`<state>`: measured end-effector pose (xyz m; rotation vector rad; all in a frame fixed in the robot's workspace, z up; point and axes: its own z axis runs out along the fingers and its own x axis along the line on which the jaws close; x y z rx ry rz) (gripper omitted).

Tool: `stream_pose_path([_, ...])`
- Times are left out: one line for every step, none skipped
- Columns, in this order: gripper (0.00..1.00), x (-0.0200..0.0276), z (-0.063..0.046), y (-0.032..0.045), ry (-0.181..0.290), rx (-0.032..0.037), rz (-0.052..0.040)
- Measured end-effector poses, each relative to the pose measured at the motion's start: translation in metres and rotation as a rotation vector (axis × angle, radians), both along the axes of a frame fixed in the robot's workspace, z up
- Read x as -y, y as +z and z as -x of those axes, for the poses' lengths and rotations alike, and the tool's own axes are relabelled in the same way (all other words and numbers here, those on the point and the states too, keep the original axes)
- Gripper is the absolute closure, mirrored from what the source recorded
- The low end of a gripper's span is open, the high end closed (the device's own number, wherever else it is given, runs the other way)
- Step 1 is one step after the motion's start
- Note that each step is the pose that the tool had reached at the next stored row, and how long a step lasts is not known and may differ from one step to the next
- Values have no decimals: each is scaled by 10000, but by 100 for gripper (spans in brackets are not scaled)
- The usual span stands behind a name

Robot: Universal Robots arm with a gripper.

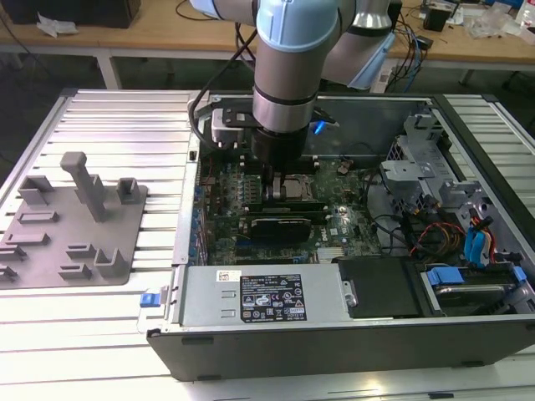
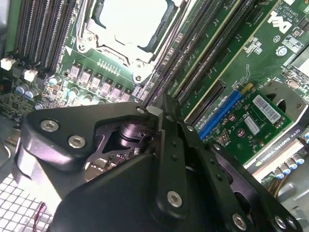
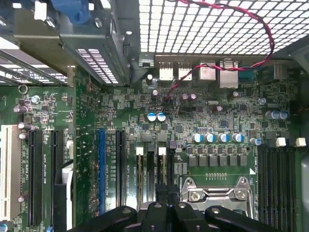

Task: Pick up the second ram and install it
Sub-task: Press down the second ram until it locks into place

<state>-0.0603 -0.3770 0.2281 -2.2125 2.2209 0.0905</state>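
Note:
My gripper (image 1: pixel 275 179) is down inside the open computer case (image 1: pixel 251 342), over the memory slots beside the processor socket (image 1: pixel 294 189). In both wrist views its black fingers (image 2: pixel 170 145) stand pressed close together. A thin dark edge, the second ram (image 3: pixel 163 178), runs along a slot from a white latch (image 3: pixel 162 151) into the gripper (image 3: pixel 167 207). Most of the stick is hidden by the fingers. A neighbouring slot (image 3: pixel 140 179) with its own white latch also holds a stick. The gripper (image 2: pixel 162 114) hangs just above the green motherboard (image 2: pixel 241 63).
A grey fixture plate (image 1: pixel 75 225) with posts lies on the slatted table at the exterior view's left. A black expansion card (image 1: pixel 284 225) stands in front of the socket. The power supply (image 1: pixel 259 296), a drive cage (image 1: pixel 418 175) and loose cables (image 1: pixel 435 234) crowd the case.

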Motion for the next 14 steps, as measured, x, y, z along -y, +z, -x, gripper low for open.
stream_pose_path([92,-1,0,6,0,4,-7])
stream_pose_path([92,-3,-2,24,0,16,-18])
stream_pose_path([92,-1,-1,53,1,5,-6])
stream_pose_path([92,0,0,112,1,0,1])
stream_pose_path([92,0,0,143,0,1,1])
stream_pose_path([92,0,0,190,0,0,2])
stream_pose_path([92,0,0,235,0,-1,6])
stream_pose_path([92,0,0,246,0,-1,8])
stream_pose_path([92,0,0,245,0,1,4])
stream_pose_path([92,0,-2,246,1,0,5])
stream_pose_path([92,0,-12,246,1,0,7])
stream_pose_path([92,0,-62,247,1,-14,9])
stream_pose_path([92,0,-121,247,0,-31,9])
stream_pose_path([92,0,-160,247,0,-43,8])
